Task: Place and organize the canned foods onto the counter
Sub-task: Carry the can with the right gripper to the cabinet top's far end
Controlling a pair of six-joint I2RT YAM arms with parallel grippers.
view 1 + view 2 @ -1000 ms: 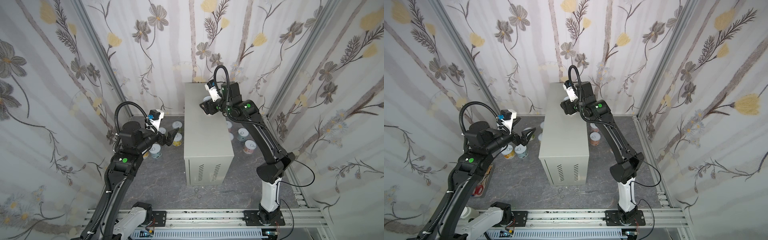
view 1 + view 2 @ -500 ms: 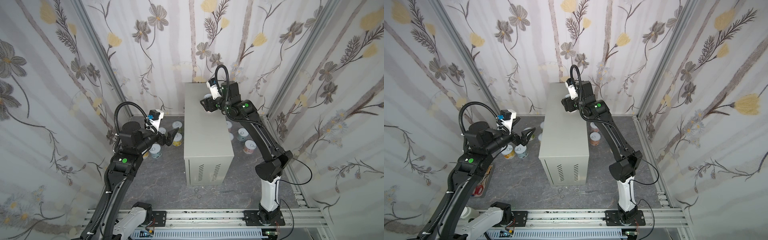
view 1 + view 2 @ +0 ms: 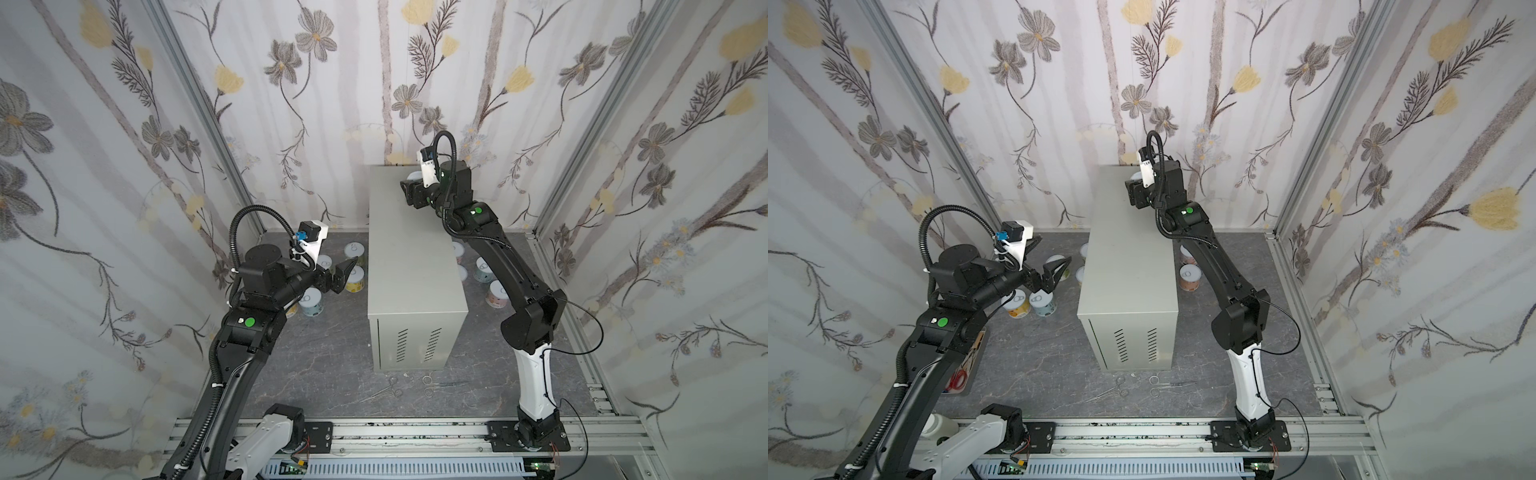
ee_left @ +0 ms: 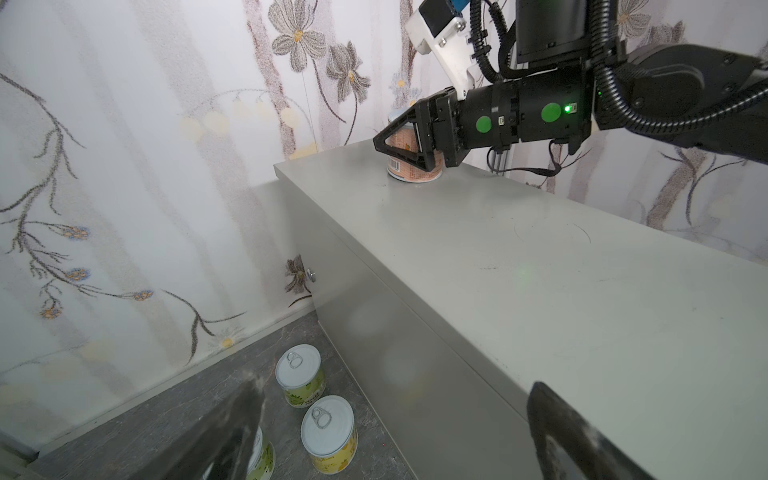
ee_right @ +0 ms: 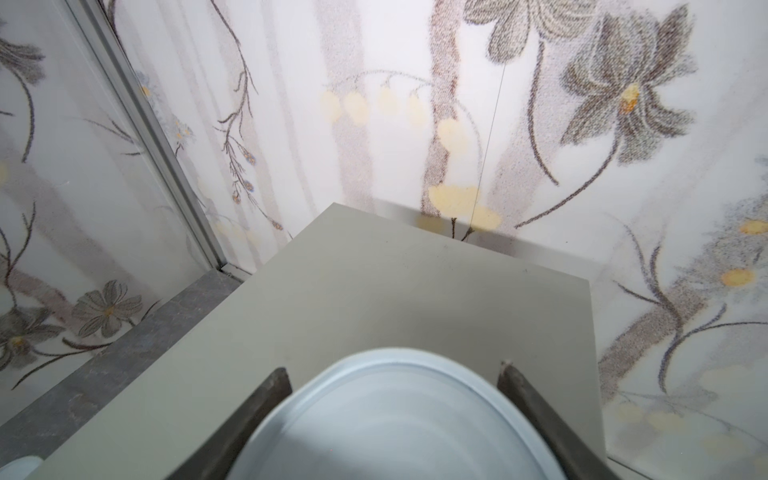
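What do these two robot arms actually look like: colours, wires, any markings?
The left arm and right arm are mostly black jointed segments with a white lower section, round green dots and ribbed black cable loops. A white camera bracket sits on each wrist. The left claw and right claw are black and triangular.

Shows black links [image 3: 498,266] over white base links [image 3: 534,382]; carries round green stickers [image 3: 249,322], ribbed black cable hoses [image 3: 923,249], white camera brackets [image 3: 313,245] with blue plugs [image 3: 300,237].
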